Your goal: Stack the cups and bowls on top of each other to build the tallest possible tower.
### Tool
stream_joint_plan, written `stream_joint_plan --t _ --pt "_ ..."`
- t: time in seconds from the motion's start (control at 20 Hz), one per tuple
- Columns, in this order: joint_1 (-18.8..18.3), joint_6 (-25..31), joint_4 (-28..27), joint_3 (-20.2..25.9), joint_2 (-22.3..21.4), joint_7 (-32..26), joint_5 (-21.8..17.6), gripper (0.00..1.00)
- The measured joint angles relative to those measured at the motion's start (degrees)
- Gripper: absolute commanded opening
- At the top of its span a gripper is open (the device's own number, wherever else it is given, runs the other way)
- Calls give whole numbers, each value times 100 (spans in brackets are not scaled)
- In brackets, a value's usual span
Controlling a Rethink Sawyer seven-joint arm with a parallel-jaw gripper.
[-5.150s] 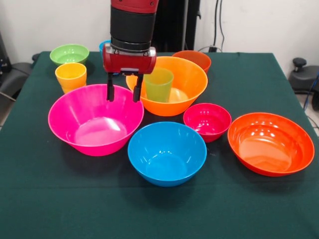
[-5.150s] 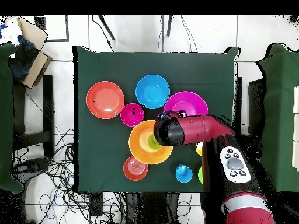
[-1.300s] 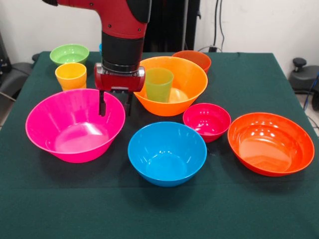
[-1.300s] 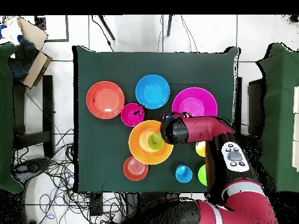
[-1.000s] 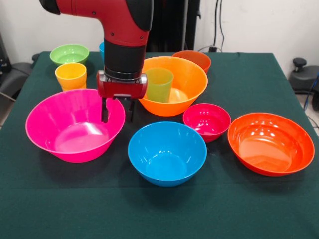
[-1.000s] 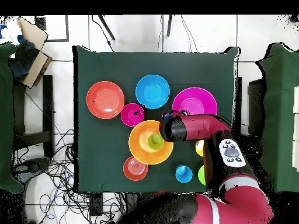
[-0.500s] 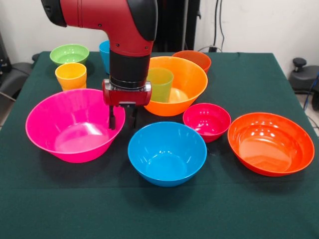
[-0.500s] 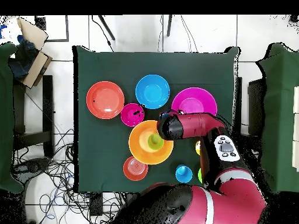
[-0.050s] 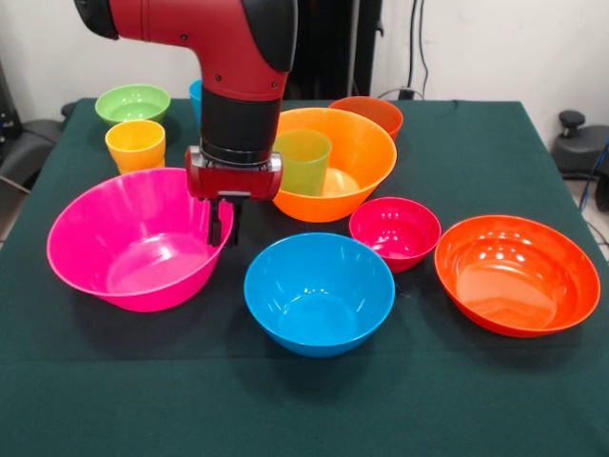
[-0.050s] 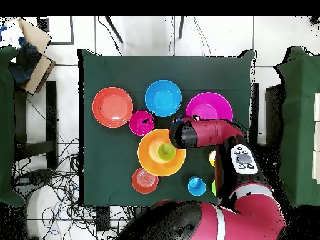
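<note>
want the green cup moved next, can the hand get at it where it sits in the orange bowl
Probably yes. The green cup stands upright in the orange bowl, open from above; the hand is beside it, closed on the pink bowl rim.

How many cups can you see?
3: a green cup standing in the big orange bowl, a yellow cup beside the small green bowl, and a blue cup behind the arm.

The front camera sits low across the table (image 9: 495, 400), angled down from close range, so the green cloth fills most of its frame. The overhead camera looks straight down from high above, taking in the whole table (image 10: 112, 69) and surrounding floor. Both views share the tabletop, turned half round relative to each other.
</note>
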Motion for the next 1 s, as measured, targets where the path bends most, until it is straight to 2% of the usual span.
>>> stream_joint_plan --t 0.5,1.0 --pt "43 1 2 -47 -14 0 -1 0" --pt "22 1 354 -29 -569 0 64 0"
